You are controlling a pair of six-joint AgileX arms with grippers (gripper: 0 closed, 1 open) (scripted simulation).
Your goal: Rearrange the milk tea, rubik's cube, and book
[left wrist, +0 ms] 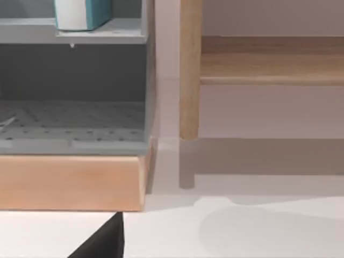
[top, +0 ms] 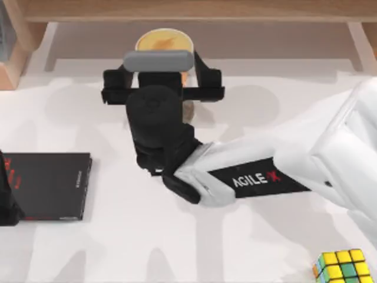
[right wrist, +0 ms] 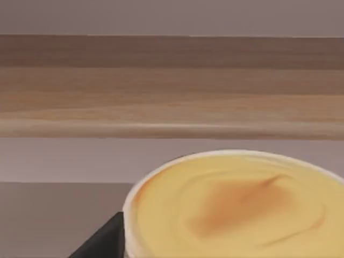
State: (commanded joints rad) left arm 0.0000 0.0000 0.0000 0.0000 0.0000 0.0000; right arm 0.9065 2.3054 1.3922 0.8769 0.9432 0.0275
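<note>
Seen from above: right arm of the AgileX pair stretched in from the right side of the white table [top: 118,247], wrist turned toward the far edge, right gripper [top: 164,71] set about the milk tea [top: 164,42]. Black fingers [top: 206,71] spread to either side of the cup, close against it; whether clamped on the cup or merely around it, cannot tell. Milk tea upright at the far middle of the table, just in front of a wooden shelf [top: 188,9], orange-yellow lid with pale rim facing up, partly covered by a grey bar on the wrist. In the right wrist view, lid of the milk tea [right wrist: 236,207] large and near, a black fingertip [right wrist: 105,242] just beside its rim, wooden shelf rail [right wrist: 172,86] behind.

Rubik's cube [top: 344,266] at the near right corner of the table, well apart from the cup, yellow squares uppermost. Thin black book with red marks [top: 50,186] flat at the left side, a dark part of the left arm [top: 7,197] at its left edge. Left gripper's state: cannot tell.

In the left wrist view, teal book [left wrist: 83,13] with white page edge standing on a grey rack [left wrist: 75,86], upon a wooden base [left wrist: 72,183], beside a wooden post [left wrist: 190,70].
</note>
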